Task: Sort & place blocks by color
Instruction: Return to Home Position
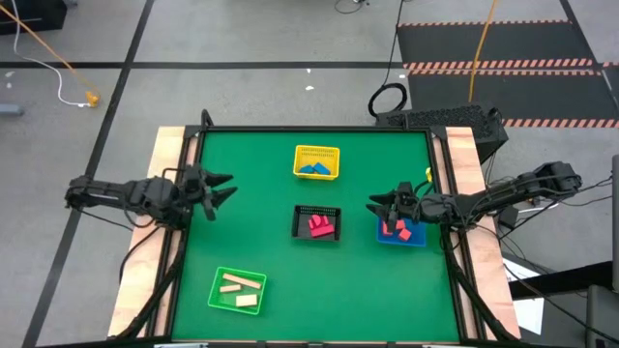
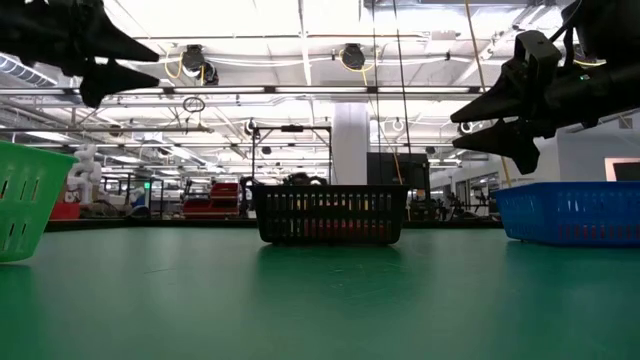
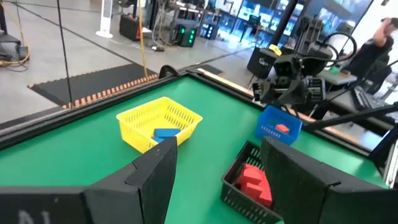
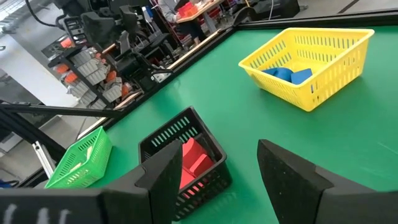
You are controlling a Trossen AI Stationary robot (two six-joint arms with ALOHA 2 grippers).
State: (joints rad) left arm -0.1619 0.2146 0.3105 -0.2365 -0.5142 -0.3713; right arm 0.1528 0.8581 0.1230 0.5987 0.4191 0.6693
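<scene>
Small blocks lie in four mesh baskets on the green table. Blue blocks [image 1: 314, 170] are in the yellow basket [image 1: 317, 152] at the far middle. Red blocks [image 1: 320, 226] lie in the black basket [image 1: 302, 232] at the centre. More red blocks [image 1: 400, 230] sit in the blue basket [image 1: 418, 241] on the right. Tan wooden blocks [image 1: 242, 285] rest in the green basket [image 1: 221, 298] near the front left. My left gripper [image 1: 227, 188] hovers open above the table's left part, pointing toward the centre. My right gripper [image 1: 371, 207] hovers open just left of the blue basket, above the table.
Wooden rails [image 1: 166, 193] run along the table's left and right edges. Bare green surface [image 1: 338, 290] lies at the front middle and right. A person [image 3: 388, 31] shows in the room beyond the table in the left wrist view.
</scene>
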